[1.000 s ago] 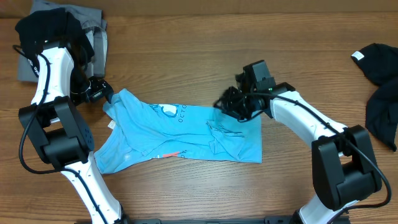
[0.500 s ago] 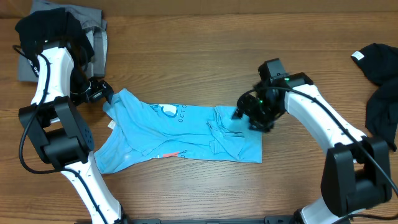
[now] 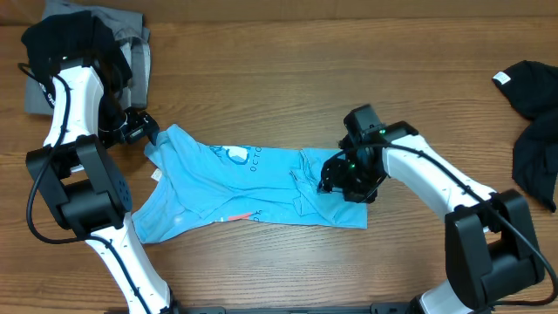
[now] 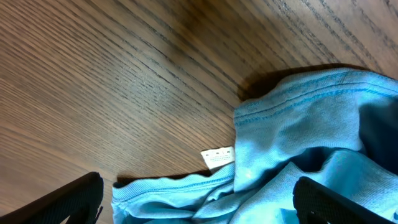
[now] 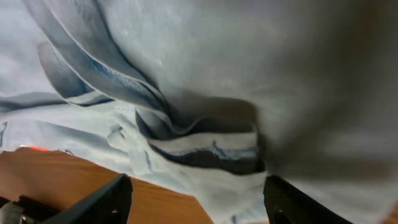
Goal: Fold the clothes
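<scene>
T-shirt (image 3: 218, 187) rumpled; right gripper (image 3: 338, 181) at 3 o'clock, left gripper (image 3: 145, 133) at 10, both spread wide, empty. Risk: pinching stacked folds.

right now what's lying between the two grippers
The light-blue T-shirt fills the stretch from the left gripper to the right gripper, which are both at its edges. The overhead view shows it.

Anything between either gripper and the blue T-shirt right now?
Nothing visible. The left gripper sits open at the upper-left corner of the light-blue T-shirt. The right gripper is open directly over its creased right side. The black garment at far right lies apart from both.
</scene>
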Available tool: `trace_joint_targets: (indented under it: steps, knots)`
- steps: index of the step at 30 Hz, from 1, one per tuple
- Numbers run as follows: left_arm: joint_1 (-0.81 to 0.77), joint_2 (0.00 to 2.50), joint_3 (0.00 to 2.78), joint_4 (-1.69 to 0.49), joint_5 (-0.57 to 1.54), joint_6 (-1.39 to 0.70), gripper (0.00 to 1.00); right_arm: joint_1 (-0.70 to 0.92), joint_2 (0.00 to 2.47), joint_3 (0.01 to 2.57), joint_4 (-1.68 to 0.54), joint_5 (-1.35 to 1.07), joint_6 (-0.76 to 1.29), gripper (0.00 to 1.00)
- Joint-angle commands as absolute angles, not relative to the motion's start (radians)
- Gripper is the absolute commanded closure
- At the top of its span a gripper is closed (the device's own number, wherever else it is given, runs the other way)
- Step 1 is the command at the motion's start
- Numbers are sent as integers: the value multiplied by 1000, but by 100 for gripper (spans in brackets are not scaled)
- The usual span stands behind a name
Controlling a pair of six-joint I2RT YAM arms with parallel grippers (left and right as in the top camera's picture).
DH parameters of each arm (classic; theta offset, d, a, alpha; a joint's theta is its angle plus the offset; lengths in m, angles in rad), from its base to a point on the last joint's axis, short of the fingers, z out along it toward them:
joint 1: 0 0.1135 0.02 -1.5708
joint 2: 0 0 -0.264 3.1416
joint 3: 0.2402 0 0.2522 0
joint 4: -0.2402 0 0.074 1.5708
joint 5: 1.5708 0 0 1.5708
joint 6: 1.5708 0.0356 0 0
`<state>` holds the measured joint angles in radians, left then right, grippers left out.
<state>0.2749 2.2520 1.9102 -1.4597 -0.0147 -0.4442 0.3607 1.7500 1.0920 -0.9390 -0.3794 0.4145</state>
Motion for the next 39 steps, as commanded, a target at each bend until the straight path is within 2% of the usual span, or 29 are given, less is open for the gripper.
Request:
trace_joint_targets:
  steps: [1,6,10,13,21,25,26,27,29,33,39]
  knots:
    - [267,2255,1925,-1462,-7,-442,0,374,1732,1055,-910,-406,428,32]
    - [267,2255,1925,-1462,-7,-442,0,375,1732,1051,-900,-406,442,40]
    - [267,2255,1925,-1462,-7,-442,0,375,1732,1051,-890,-414,442,57]
    - [267,2255,1925,-1462,-7,-442,0,375,1732,1051,-871,-467,442,74]
    - [267,2255,1925,-1462,-7,-442,0,436,1732,1051,-809,-625,446,91]
    - [267,2255,1925,-1463,-7,-442,0,512,1732,1050,-780,-617,481,91]
    - [267,2255,1925,-1464,-7,-442,0,533,1732,1050,-770,-606,500,82]
    - [267,2255,1925,-1465,-7,-442,0,556,1732,1050,-760,-586,524,68]
    - [267,2255,1925,-1466,-7,-442,0,594,1732,1050,-751,-535,563,52]
    - [267,2255,1925,-1466,-7,-442,0,607,1732,1055,-771,-491,607,50]
    - [267,2255,1925,-1466,-7,-442,0,515,1730,1137,-908,-490,552,52]
